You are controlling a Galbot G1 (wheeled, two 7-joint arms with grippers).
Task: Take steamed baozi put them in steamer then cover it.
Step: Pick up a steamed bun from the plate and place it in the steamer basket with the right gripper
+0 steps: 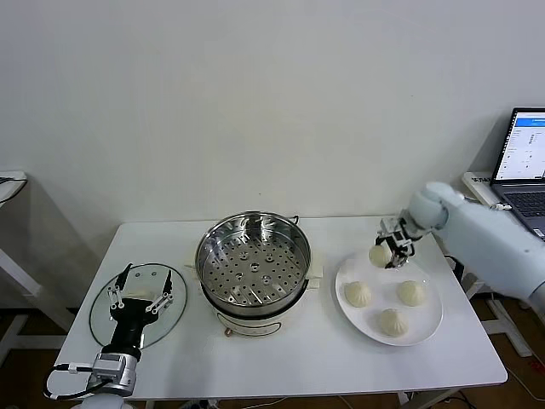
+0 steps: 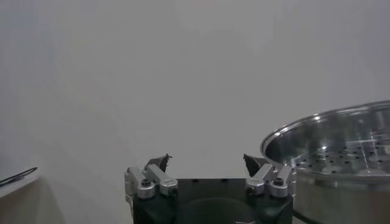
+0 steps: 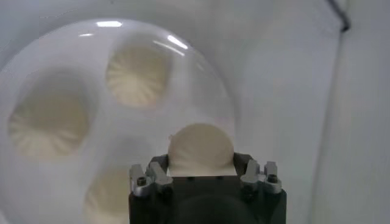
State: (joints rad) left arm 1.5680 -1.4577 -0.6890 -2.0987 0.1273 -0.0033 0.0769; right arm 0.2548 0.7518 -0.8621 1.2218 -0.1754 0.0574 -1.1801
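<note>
One smooth cream-white dome-shaped baozi (image 1: 380, 254) sits clenched in the right end effector (image 1: 387, 253) above the flat white plate's (image 1: 430, 319) far edge, with the wide shiny stainless-steel steamer (image 1: 253, 271) lying leftward across the table (image 1: 341, 358), nearer the released left end effector (image 1: 136, 298) than this arm's load.

A plain white wall (image 1: 255, 94) fills the background behind a white rectangular surface (image 1: 298, 358). At right, an open laptop (image 1: 524, 158) with a lit screen rests on a separate white stand. At far left, the edge of another white stand (image 1: 10, 183) is visible; lighting is even
</note>
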